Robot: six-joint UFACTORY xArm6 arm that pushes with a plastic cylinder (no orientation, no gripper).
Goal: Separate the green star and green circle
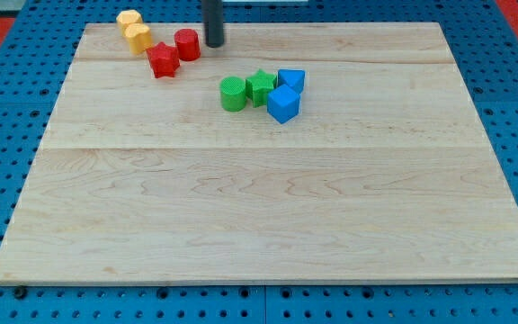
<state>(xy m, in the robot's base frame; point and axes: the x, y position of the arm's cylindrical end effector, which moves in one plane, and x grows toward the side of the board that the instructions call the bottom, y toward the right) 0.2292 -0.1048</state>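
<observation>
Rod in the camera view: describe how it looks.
A straight, dark, near-black cylindrical rod enters from the view's top. My tip is a blunt, flat end. No cables, markings or sleeves show; the arm above it is out of frame.

Green circle [233, 93]: short upright cylinder, ribbed sides, flat top, standing on the wooden board in the upper middle of the view. Green star [261, 86]: same green, lobed star outline, flat face up, sitting immediately to the view's right of the circle and slightly nearer the view's top. The two appear to touch, or nearly so; no clear gap is visible between them. Both rest flat, neither tilted. The pair lies above the board's centre, slightly toward the view's left.
</observation>
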